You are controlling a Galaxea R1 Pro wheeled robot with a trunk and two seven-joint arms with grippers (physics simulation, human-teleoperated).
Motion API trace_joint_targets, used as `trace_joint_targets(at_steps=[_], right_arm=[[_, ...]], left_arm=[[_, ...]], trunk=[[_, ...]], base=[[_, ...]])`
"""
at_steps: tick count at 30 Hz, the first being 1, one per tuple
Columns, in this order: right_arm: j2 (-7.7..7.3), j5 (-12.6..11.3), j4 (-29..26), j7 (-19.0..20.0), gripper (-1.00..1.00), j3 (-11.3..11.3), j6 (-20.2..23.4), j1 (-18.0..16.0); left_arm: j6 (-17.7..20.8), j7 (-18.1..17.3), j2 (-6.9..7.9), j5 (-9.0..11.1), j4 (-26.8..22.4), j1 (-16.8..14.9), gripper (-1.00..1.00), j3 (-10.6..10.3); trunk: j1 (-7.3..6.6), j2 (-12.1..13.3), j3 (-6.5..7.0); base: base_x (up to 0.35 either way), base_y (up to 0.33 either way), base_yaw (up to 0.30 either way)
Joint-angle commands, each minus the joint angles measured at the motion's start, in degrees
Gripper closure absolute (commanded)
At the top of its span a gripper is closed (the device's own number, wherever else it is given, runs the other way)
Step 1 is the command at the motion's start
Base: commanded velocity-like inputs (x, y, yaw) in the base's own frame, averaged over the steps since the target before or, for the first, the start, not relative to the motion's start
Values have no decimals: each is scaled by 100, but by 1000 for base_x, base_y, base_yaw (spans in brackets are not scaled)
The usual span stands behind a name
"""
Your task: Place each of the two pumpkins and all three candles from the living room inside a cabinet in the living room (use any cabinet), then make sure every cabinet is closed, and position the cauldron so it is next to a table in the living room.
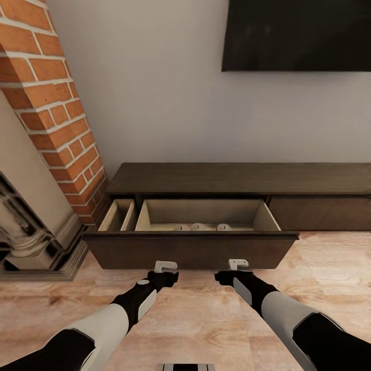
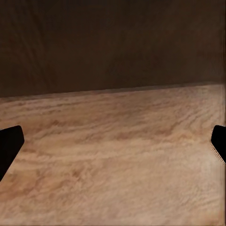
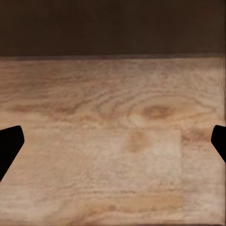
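head view: candles in open cabinet drawer, wrist views: both fingers spread, empty

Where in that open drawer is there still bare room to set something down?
The drawer is bare behind the three candles, back toward the cabinet. The narrow left compartment looks bare too. It's crowded only along the front wall, where the candles sit.

The cabinet is dark brown matt wood with faint grain, its open drawer lined in pale, smooth board. The floor is light, grainy wood plank; the fireplace is rough red brick.
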Motion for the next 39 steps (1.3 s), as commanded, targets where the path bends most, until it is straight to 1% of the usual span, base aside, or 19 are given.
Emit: trace_joint_targets(at_steps=[1, 4, 6, 20, 31, 39], right_arm=[[-4, -53, -11, -38, -100, 48, 27, -2], [-10, -56, -9, -38, -100, 48, 27, -2], [-10, -57, -9, -38, -100, 48, 27, -2], [-11, -66, -12, -38, -100, 48, 19, -2], [-11, -66, -9, -38, -100, 48, 18, -2], [-11, -66, -7, -38, -100, 48, 18, -2]], left_arm=[[-30, -4, 0, 37, 5, -4, -100, -18], [-233, -4, 0, 38, 9, -4, -100, -18], [-268, -4, 0, 38, 10, -4, -100, -18], [-304, 4, 0, 39, 10, -4, -100, -18], [-310, 5, 0, 39, 10, -2, -100, -18], [-312, 5, 0, 39, 10, -4, -100, -18]], trunk=[[-1, -2, -1], [-1, -2, 4], [-1, -2, 5], [-1, -2, 6], [-1, -2, 6], [-1, -2, 6]], base=[[0, 0, -111], [0, 0, -50], [0, 0, -15], [3, 0, -2], [225, 44, 0], [35, 3, 0]])
